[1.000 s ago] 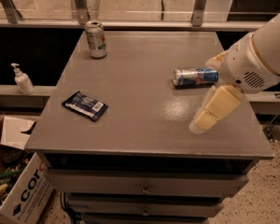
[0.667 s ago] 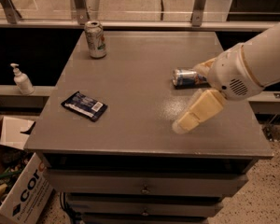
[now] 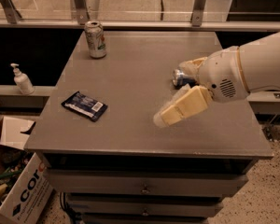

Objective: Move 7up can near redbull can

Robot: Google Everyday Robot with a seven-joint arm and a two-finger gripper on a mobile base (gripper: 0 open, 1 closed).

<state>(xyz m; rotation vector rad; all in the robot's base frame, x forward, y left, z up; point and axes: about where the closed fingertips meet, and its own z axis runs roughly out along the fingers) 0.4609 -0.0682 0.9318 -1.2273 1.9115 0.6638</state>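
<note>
A: Which step?
B: Reach, I'd say. Gripper [image 3: 173, 93] over the worktop [image 3: 140, 64] right side, fingers apart, empty. 7up can [image 3: 95, 39] upright at far-left; redbull can [image 3: 180, 77] lies beside gripper.
A: Next?
B: Cross to the 7up can, straddle it.

My gripper [image 3: 182, 105] hangs over the right side of the table [image 3: 130, 64], just beside the redbull can [image 3: 181, 77], which lies on its side. The 7up can [image 3: 95, 39] stands upright far left, well apart.
</note>
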